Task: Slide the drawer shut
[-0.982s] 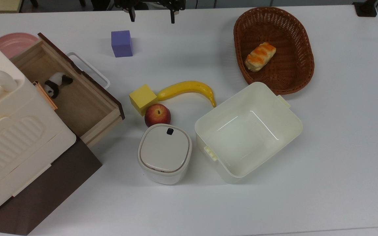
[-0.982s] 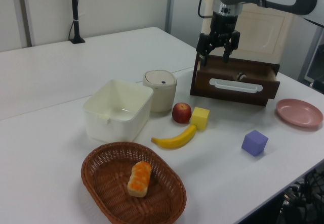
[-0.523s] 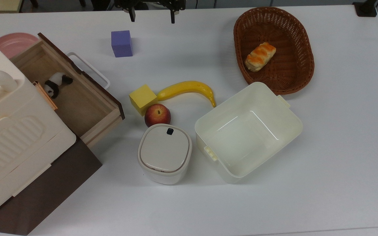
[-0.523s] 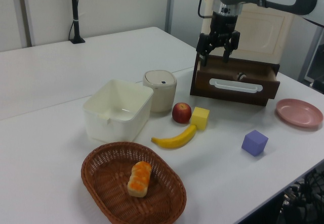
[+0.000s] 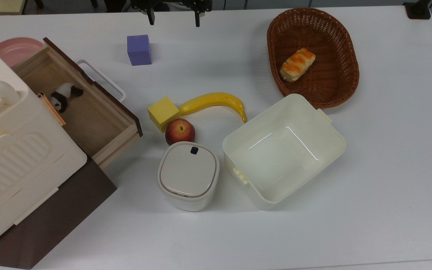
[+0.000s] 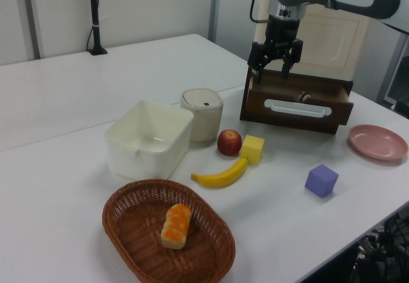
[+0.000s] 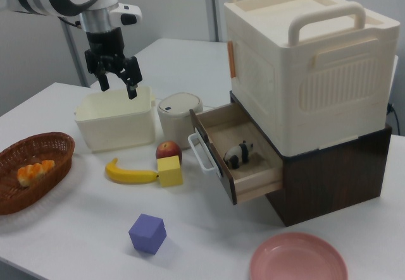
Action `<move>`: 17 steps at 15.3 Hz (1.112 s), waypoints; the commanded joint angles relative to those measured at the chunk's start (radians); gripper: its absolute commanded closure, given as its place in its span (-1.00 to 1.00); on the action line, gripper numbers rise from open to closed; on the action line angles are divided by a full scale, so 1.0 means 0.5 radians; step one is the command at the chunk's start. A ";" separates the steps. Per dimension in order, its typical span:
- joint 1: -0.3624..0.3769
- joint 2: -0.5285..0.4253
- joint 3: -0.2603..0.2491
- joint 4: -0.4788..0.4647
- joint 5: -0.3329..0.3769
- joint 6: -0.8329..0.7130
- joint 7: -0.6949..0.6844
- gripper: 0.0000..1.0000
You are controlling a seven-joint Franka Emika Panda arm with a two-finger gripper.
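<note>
The drawer [image 5: 88, 116] stands pulled out of the dark brown cabinet, its white loop handle [image 5: 105, 78] pointing toward the table's middle. A small panda toy [image 5: 64, 98] lies inside on the light wood floor. In the left view the drawer's dark front panel [image 6: 297, 118] faces the camera. In the right view the drawer [image 7: 235, 134] sticks out under the big cream case. My gripper [image 7: 118, 85] hangs open and empty high above the table, well clear of the drawer. In the left view the gripper [image 6: 271, 70] appears above the drawer's left end. In the top view the gripper [image 5: 174, 18] is at the upper edge.
A yellow cube [image 5: 162, 112], apple [image 5: 180, 131], banana [image 5: 216, 103] and lidded white container [image 5: 188, 175] lie just in front of the drawer. A cream bin [image 5: 283, 150], basket with bread [image 5: 313, 56], purple cube [image 5: 139, 49] and pink plate [image 7: 297, 258] stand around.
</note>
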 commanded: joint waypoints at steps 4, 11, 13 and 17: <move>0.029 -0.013 -0.026 -0.001 0.049 -0.051 -0.039 -1.00; 0.029 -0.013 -0.017 -0.023 0.046 -0.057 -0.039 -1.00; 0.029 -0.013 -0.014 -0.032 0.034 -0.054 -0.039 -0.60; 0.029 -0.013 -0.014 -0.041 0.034 -0.048 -0.061 1.00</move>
